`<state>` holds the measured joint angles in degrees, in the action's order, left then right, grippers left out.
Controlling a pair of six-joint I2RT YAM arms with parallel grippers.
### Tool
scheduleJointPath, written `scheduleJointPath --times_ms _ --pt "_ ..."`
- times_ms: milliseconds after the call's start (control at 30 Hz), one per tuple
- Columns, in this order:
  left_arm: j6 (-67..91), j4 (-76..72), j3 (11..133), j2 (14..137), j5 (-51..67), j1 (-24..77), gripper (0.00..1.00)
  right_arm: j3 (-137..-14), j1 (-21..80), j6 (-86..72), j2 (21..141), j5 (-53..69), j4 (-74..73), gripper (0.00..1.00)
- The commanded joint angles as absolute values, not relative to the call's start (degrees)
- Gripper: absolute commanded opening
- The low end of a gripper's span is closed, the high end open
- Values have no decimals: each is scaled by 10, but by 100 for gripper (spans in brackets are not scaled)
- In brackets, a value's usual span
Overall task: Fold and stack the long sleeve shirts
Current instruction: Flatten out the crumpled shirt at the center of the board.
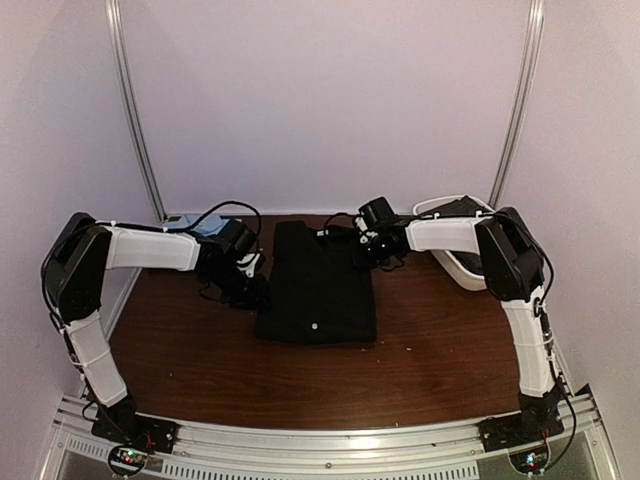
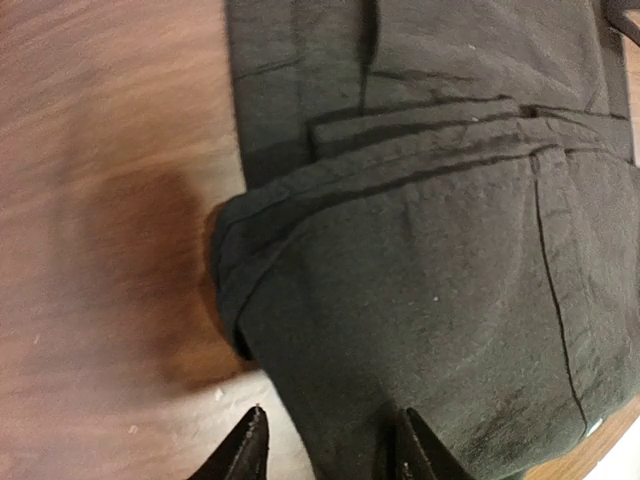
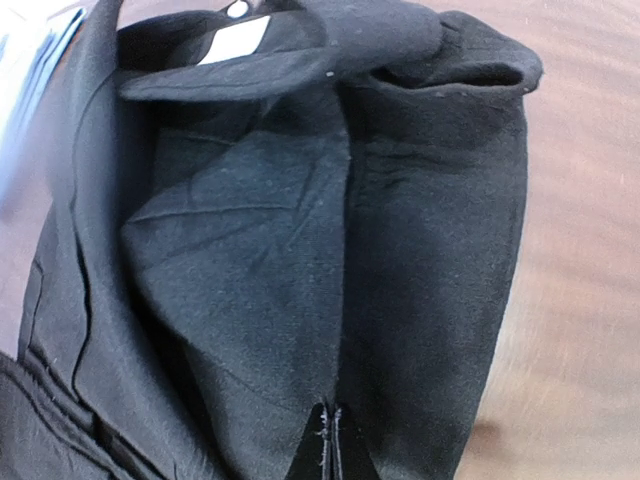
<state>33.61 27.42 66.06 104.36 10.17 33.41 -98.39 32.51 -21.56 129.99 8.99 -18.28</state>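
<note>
**Black shirt at table centre: squaring the side folds**

The black shirt [image 1: 315, 290] lies in the middle of the table [image 1: 200, 350], folded to a rough rectangle with its collar [image 3: 300, 50] toward 12 o'clock. The left gripper [image 2: 330, 450] stands at the shirt's 9 o'clock edge, released. Its fingers are parted, one over bare wood and one over cloth, with nothing gathered between them. The right gripper [image 3: 328, 440] sits at the shirt's 1 o'clock corner, below the collar, clenched tip to tip. Whether a thin fold is pinched there cannot be told. The white tub [image 1: 465, 268] stands at 2 o'clock, apart from the shirt.

The step in hand is probably tidying the side folds before the final fold. To do it well:
- The 9 o'clock edge bulges in rolled layers. Take it through all layers at once and lay it flat rather than dragging it.
- Work both sides together so that the panel comes out square.
- Leave the collar uppermost and unwrinkled.
</note>
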Motion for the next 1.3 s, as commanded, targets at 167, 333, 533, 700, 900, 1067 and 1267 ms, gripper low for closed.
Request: scheduleJointPath --times_ms 167,333,533,700,900,1067,1267 --pt "344 206 720 1082 131 331 33 -1037 310 -201 1340 87 -205 0" --pt "319 190 729 1076 167 332 6 -1031 308 -201 1340 87 -202 0" --pt "235 149 716 1022 346 356 0 -1026 307 -202 1342 88 -198 0" --pt "149 215 695 1022 497 410 0 -1027 307 -206 1344 89 -196 0" --pt "124 255 597 1030 519 441 0 -1025 307 -207 1345 91 -197 0" --pt "129 257 544 1000 526 443 0 -1027 306 -206 1346 85 -200 0" --pt "141 269 530 971 523 443 0 -1031 307 -203 1348 82 -205 0"
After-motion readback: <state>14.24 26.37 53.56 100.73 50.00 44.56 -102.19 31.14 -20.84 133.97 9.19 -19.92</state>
